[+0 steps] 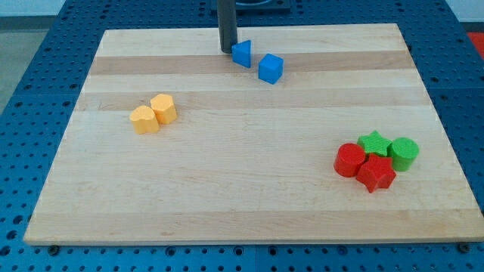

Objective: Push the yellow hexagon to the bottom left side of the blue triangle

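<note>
My tip (226,51) rests on the board near the view's top, just left of the blue triangle (241,54), touching it or nearly so. The yellow hexagon (163,109) sits at the middle left, far down and left of the triangle. A second, more orange-yellow block (144,119) of unclear shape touches the hexagon's lower left side. The rod rises straight up out of the view's top.
A blue cube (270,68) lies just right of and below the blue triangle. At the lower right, a red cylinder (349,160), a red star-like block (375,174), a green star (373,143) and a green cylinder (404,153) are clustered. The wooden board (242,204) has edges all round.
</note>
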You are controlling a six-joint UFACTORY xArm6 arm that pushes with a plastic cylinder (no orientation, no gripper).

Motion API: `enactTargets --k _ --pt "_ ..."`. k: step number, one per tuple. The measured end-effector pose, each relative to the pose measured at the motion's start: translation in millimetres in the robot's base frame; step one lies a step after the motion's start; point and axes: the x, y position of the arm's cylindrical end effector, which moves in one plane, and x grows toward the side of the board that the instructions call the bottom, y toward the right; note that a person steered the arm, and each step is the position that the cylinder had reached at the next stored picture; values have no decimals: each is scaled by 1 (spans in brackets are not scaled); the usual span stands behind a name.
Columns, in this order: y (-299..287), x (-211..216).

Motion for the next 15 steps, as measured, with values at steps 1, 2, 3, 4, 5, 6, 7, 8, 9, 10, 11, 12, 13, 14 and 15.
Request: enactTargets --k 1,2,3,4,5,6,7,8,9,10,11,12,13,14,15 --pt "0 6" --pt "0 17" --pt "0 25" --pt "1 25" --pt "-1 25" --pt "-36 39" --pt "-78 64" --pt "-117 91" --pt "-141 124" --pt "-132 177" --pt "-105 213" --pt "-77 222" --pt "-71 190" --pt "-94 201" --pt "-120 224"
